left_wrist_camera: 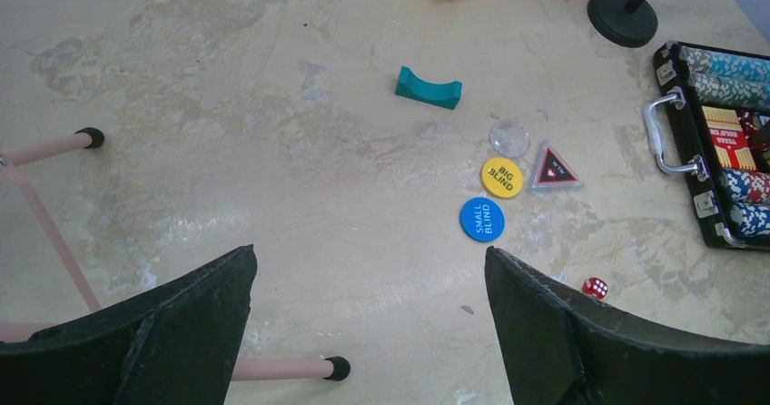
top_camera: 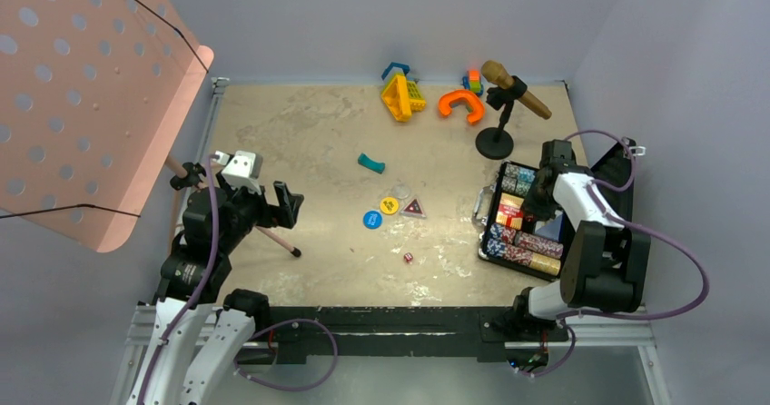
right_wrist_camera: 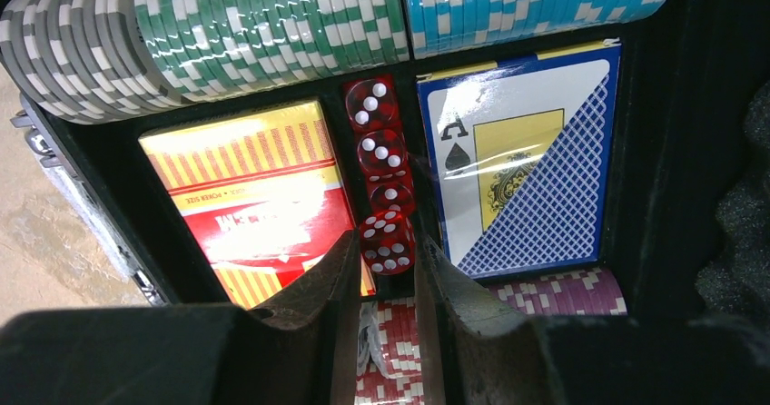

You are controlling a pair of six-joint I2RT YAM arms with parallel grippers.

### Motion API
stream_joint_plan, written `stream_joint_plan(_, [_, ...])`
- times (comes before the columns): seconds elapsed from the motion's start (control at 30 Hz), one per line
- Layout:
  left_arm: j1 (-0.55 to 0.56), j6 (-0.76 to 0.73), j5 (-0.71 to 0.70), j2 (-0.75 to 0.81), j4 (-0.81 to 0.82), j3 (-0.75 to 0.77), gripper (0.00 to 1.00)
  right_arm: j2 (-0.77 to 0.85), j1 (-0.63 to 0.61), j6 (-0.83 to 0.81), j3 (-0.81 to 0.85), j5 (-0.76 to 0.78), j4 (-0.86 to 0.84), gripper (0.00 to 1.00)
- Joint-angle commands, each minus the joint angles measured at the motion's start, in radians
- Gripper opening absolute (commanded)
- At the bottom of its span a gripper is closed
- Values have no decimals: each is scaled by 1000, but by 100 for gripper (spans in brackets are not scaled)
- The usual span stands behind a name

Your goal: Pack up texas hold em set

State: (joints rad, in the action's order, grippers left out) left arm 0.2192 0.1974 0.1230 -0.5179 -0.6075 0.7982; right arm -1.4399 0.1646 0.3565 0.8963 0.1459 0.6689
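Observation:
The black case [top_camera: 488, 242] lies open at the right, with chip rows, a red card deck [right_wrist_camera: 254, 196] and a blue deck [right_wrist_camera: 522, 160]. My right gripper [right_wrist_camera: 386, 242] is inside it, shut on a tilted red die [right_wrist_camera: 388, 251] just above the slot between the decks, where three red dice [right_wrist_camera: 381, 153] lie. My left gripper [left_wrist_camera: 368, 252] is open and empty over the table at the left. Mid-table lie a blue token [left_wrist_camera: 481, 219], a yellow token [left_wrist_camera: 501, 177], a triangular token [left_wrist_camera: 555, 167], a clear disc [left_wrist_camera: 508, 138] and one loose red die [left_wrist_camera: 595, 287].
A teal curved piece [left_wrist_camera: 428, 88] lies beyond the tokens. A black microphone stand [top_camera: 495, 142] stands just behind the case. Orange, yellow and blue toys [top_camera: 404, 94] are at the back. A pink perforated stand [top_camera: 82, 96] overhangs the left; its leg [left_wrist_camera: 281, 367] lies under my left gripper.

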Motion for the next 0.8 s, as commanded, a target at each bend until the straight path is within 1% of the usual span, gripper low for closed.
stream_joint_plan(0.0, [5, -10, 6, -5, 43, -5, 99, -5, 6, 22, 32, 26, -2, 0])
stream_joint_plan(0.17, [5, -10, 7, -8, 43, -4, 99, -17, 6, 35, 29, 25, 8, 0])
stream_joint_plan(0.33, [5, -10, 8, -10, 45, -4, 99, 49, 6, 37, 8, 24, 1, 0])
stream_joint_plan(0.5, [5, -9, 10, -7, 43, -5, 100, 69, 7, 45, -2, 29, 8, 0])
stream_joint_plan(0.77, [6, -7, 8, -4, 41, -4, 99, 40, 6, 54, 0, 34, 27, 0])
